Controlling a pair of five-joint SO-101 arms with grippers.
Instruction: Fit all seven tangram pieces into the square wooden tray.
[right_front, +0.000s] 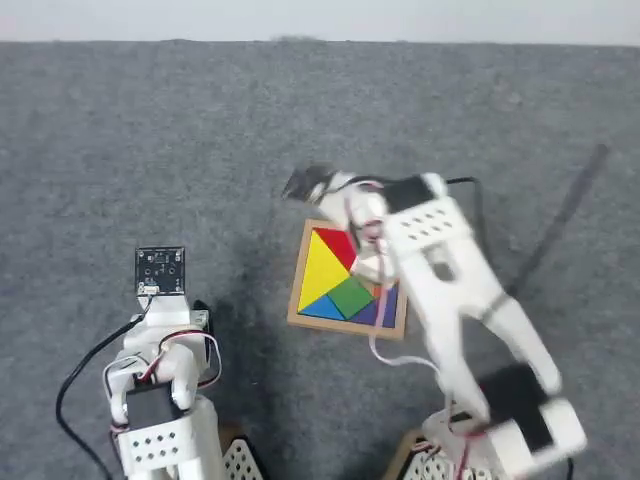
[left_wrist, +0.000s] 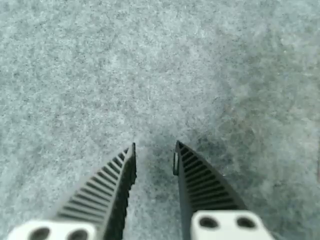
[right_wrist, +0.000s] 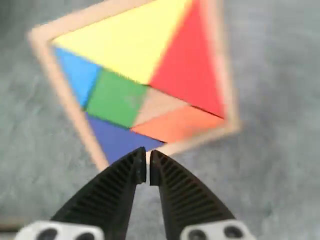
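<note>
Six coloured pieces lie in the square wooden tray (right_wrist: 54, 75): a yellow triangle (right_wrist: 125, 40), a red triangle (right_wrist: 192, 70), a blue triangle (right_wrist: 77, 72), a green square (right_wrist: 114, 97), an indigo piece (right_wrist: 117, 140) and an orange piece (right_wrist: 175, 125). Between green, red and orange is a pale triangular patch (right_wrist: 156, 106); I judge it the last empty place, though I cannot be sure. The right gripper (right_wrist: 147, 161), almost closed and holding nothing, hovers just outside the tray's edge beside the indigo piece, so the patch lies straight ahead of its tips. The left gripper (left_wrist: 155, 146), slightly open and empty, hangs above the grey felt cover (left_wrist: 150, 60), well apart from the tray.
</note>
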